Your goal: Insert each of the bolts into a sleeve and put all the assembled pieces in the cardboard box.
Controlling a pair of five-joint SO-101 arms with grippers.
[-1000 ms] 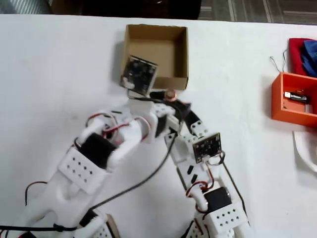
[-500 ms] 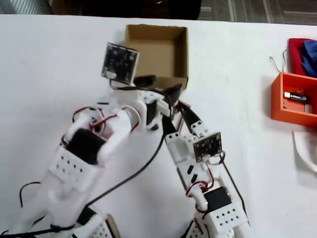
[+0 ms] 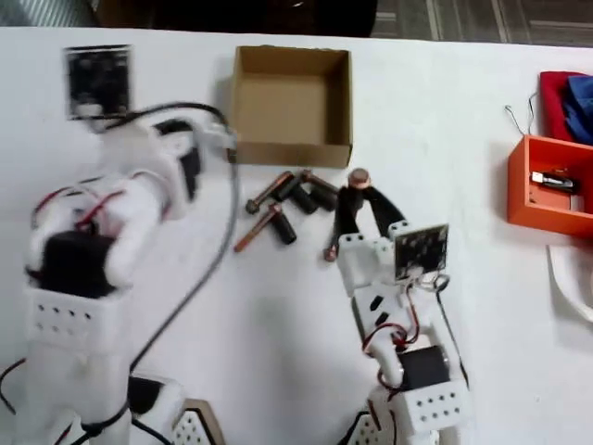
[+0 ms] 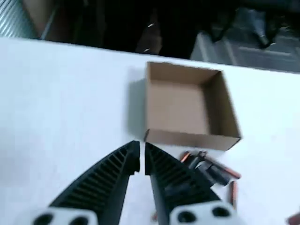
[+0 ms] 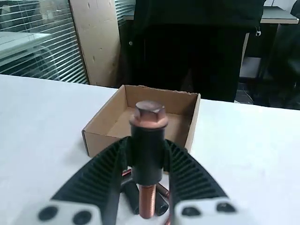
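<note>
My left hand hangs empty, pressed together. Just to its right is the open brown cardboard box, with nothing in it yet. Loose copper bolts and black sleeves lie on the white counter between my hands. My right hand pinches one copper bolt in its black sleeve upright, with the box just ahead. Off to its right an orange plastic tray stands well clear. I judge nothing blocks the drop.

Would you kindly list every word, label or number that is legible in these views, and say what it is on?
None can be read. The cardboard box shows plain walls; the small item in the orange tray is too small to tell whether it bears print.
</note>
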